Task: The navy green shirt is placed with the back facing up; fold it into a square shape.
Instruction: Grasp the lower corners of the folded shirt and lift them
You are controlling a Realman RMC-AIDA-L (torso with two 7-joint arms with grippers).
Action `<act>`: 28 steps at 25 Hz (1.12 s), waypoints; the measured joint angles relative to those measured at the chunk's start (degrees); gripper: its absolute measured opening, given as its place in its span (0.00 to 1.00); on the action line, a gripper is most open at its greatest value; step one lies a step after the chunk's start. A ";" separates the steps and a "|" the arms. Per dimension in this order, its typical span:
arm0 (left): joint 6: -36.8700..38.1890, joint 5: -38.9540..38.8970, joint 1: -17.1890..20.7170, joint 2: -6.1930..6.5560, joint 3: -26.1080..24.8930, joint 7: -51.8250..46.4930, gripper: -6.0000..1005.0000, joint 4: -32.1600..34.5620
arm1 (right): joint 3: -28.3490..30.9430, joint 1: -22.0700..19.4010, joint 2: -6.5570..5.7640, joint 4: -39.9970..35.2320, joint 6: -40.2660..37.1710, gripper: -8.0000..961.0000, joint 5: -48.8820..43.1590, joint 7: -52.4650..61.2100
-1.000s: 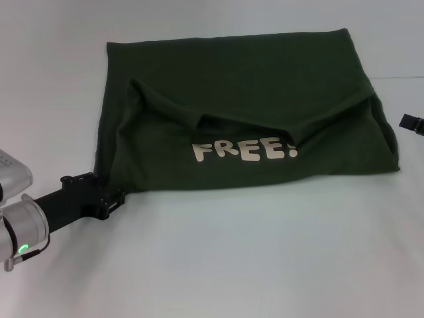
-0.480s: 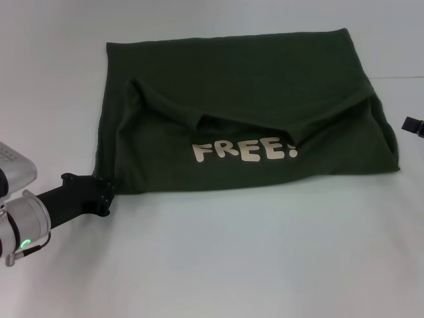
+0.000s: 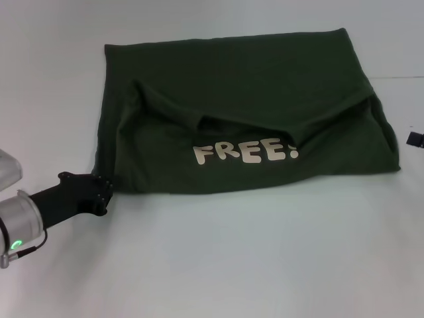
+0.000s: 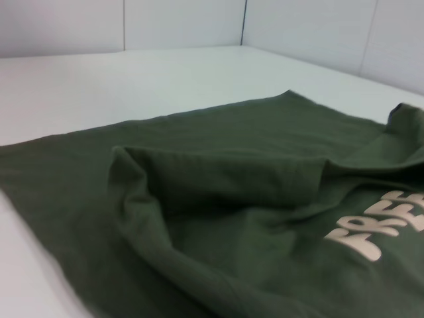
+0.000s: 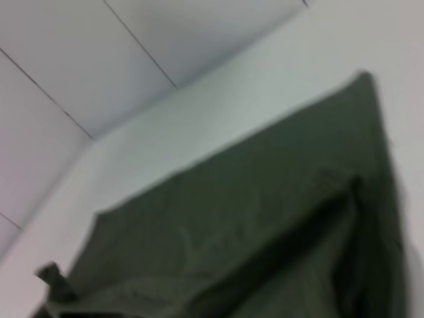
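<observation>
Lying partly folded across the far half of the white desk, the navy green shirt is seen with its "FREE!" print turned up and loose ridges in the doubled layer, which may well be dragged askew if its near left corner is pulled carelessly. The left hand is set at that corner, its fingers together. The right hand is barely seen at the right edge, its state unclear, and nothing else is seen to stand in the way.
</observation>
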 joint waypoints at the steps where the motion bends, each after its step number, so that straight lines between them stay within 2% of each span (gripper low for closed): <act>1: 0.64 -0.07 0.23 0.10 -0.02 -0.26 0.01 0.28 | 0.00 0.00 0.00 0.00 0.00 0.75 0.00 0.00; 5: 2.33 -0.23 0.87 0.39 -0.05 -0.92 0.01 1.24 | -0.04 1.77 -0.19 -0.06 2.58 0.75 -5.37 3.29; 11: 2.56 -0.10 0.99 0.44 -0.05 -1.00 0.01 1.41 | -0.80 4.51 0.73 0.09 7.98 0.75 -9.21 3.77; 18: 2.56 -0.03 0.87 0.39 -0.02 -1.00 0.01 1.39 | -3.27 6.81 1.39 0.57 10.68 0.74 -9.81 3.56; 28: 2.14 -0.22 0.68 0.50 -0.02 -1.00 0.01 1.29 | -4.77 7.42 2.64 0.76 12.36 0.71 -9.88 3.38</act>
